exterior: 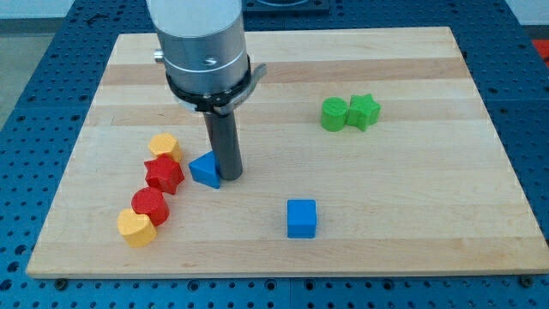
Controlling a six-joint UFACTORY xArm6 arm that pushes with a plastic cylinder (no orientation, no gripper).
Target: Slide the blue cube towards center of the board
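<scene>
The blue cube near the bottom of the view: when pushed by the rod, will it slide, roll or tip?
The blue cube rests on a flat face, so it probably slides, not rolls. It looks low and squat, so tipping seems unlikely. An off-centre push may turn it. My tip is up-left of it, beside the blue triangular block.

Board (412,60): all blocks lie on it.

- View's left: a chain running down, each touching the next: yellow block (164,146), red star (164,174), red cylinder (150,204), yellow heart (135,227).
- Blue triangular block (205,169) sits just right of the red star.
- My tip (230,178) is against that block's right side.
- Blue cube (301,218) is apart, below-right of my tip.
- Upper right: green cylinder (334,113), with green star (364,111) touching its right.
</scene>
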